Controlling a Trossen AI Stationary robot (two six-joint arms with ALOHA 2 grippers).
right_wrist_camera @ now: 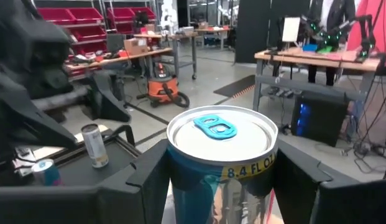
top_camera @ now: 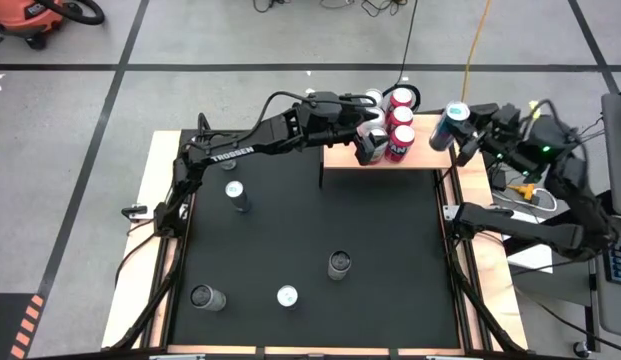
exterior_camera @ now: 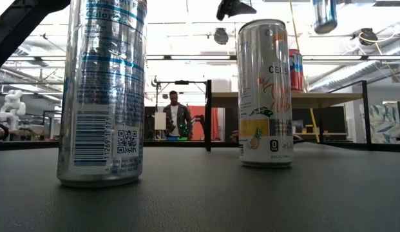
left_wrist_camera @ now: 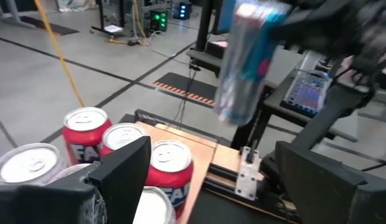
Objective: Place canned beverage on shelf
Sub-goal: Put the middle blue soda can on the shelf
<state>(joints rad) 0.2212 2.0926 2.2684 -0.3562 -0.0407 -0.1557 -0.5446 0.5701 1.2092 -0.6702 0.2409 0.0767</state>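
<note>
High view: the shelf [top_camera: 340, 158] at the counter's [top_camera: 310, 240] far edge already carries a cluster of red cans [top_camera: 398, 125], the left gripper [top_camera: 370, 148] hovers over them with fingers spread wide and empty, and the right gripper [top_camera: 460, 130] holds a blue-topped can [top_camera: 450, 125] aloft just off the shelf's right end; 5 silver cans [top_camera: 236, 195] are left on the counter. Low view: 2 of those stand near, the shelf beyond. Wrist views: the right fingers clamp the can's sides below its rim; judged, the red cluster and the left arm crowd the landing spot.
</note>
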